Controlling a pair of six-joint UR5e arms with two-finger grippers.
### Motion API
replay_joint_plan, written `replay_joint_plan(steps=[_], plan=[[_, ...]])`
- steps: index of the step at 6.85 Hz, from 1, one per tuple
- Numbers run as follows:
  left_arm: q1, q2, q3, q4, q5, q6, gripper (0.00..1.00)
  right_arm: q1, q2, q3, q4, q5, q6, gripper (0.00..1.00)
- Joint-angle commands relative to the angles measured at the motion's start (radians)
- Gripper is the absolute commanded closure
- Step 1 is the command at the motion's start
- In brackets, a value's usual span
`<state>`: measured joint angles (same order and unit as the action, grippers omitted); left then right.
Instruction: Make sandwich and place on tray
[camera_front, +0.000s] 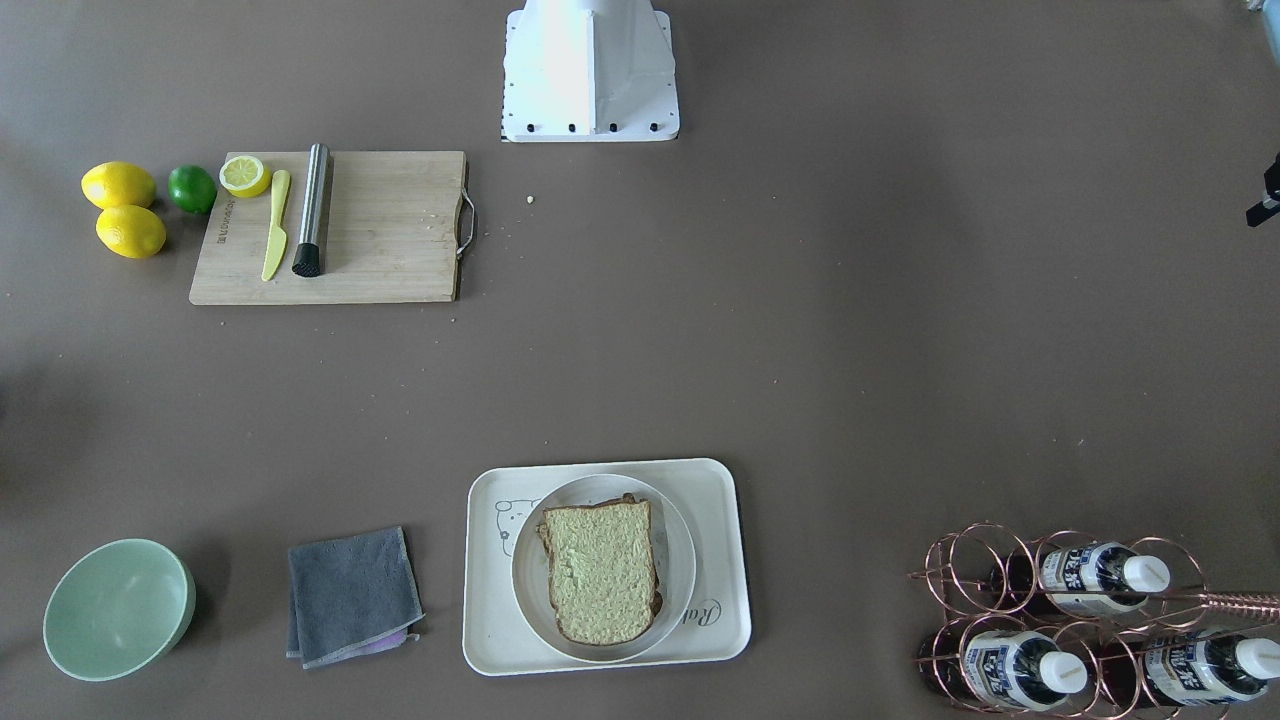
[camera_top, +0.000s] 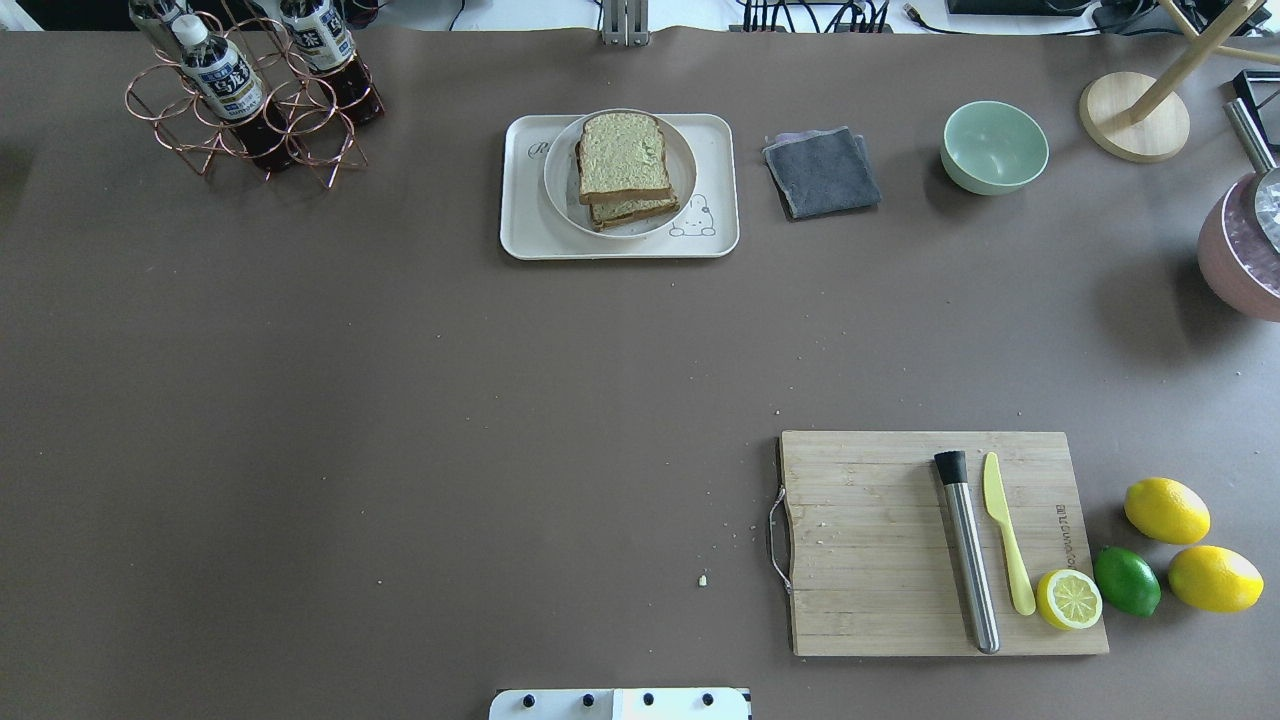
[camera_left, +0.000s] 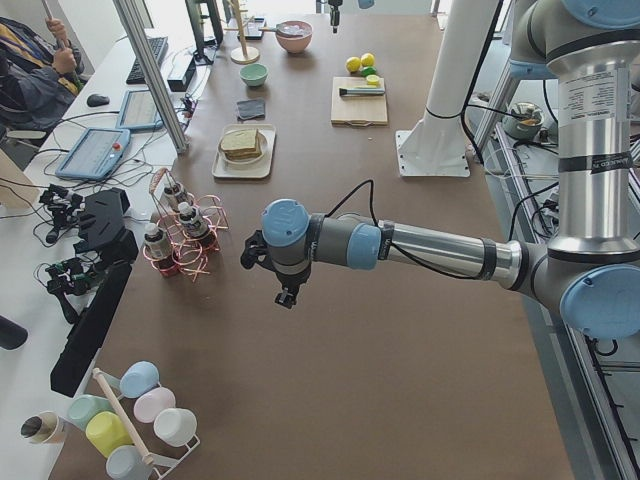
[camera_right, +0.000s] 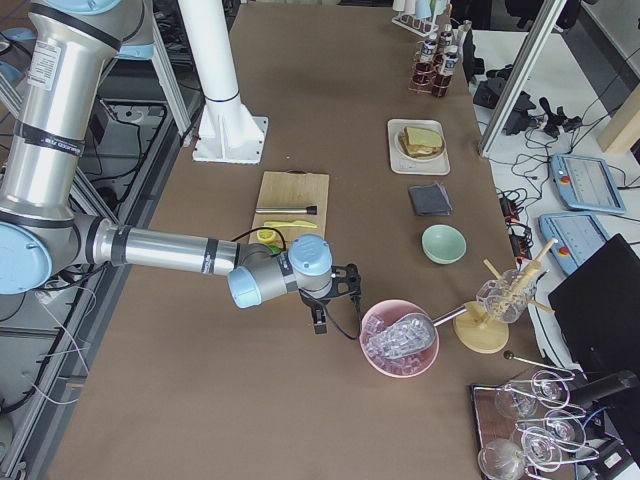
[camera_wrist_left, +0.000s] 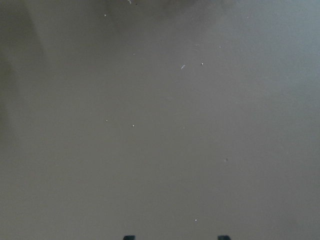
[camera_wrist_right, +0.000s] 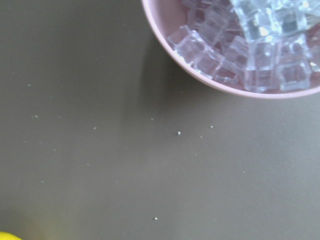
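Observation:
The sandwich (camera_front: 600, 570) has two brown-crusted, greenish-tan bread slices stacked on a round white plate (camera_front: 525, 575). The plate stands on the cream tray (camera_front: 720, 500) with the bear drawing, at the table's far side (camera_top: 625, 165). No egg shows between the slices. My left gripper (camera_left: 285, 292) hangs over bare table near the bottle rack, far from the tray. Its two tips show wide apart in the left wrist view (camera_wrist_left: 176, 237), open and empty. My right gripper (camera_right: 320, 318) hangs beside the pink bowl of ice (camera_right: 400, 340). I cannot tell whether it is open or shut.
A wooden cutting board (camera_top: 870, 540) holds a steel muddler (camera_top: 968, 550), a yellow knife (camera_top: 1005, 530) and a lemon half (camera_top: 1068, 598). Two lemons and a lime (camera_top: 1127, 580) lie beside it. A grey cloth (camera_top: 822, 172), a green bowl (camera_top: 995, 147) and a copper bottle rack (camera_top: 250, 100) stand along the far edge.

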<state>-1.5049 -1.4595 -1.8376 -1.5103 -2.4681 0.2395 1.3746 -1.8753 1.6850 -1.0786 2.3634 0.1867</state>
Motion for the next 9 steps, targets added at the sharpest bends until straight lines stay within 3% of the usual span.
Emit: replay_joint_plan(steps=[1,4,5,9], plan=[[-0.018,0.021,0.000,0.053,0.038,0.049,0.36,0.117,0.014,-0.021,-0.114,0.008,-0.157,0.00],[-0.020,0.028,0.006,0.053,0.071,0.059,0.36,0.158,0.096,-0.005,-0.328,0.007,-0.265,0.00],[-0.030,0.062,0.008,0.053,0.067,0.120,0.29,0.162,0.108,0.004,-0.363,0.007,-0.289,0.00],[-0.096,0.093,0.033,0.053,0.066,0.189,0.28,0.150,0.186,0.041,-0.492,-0.012,-0.290,0.00]])
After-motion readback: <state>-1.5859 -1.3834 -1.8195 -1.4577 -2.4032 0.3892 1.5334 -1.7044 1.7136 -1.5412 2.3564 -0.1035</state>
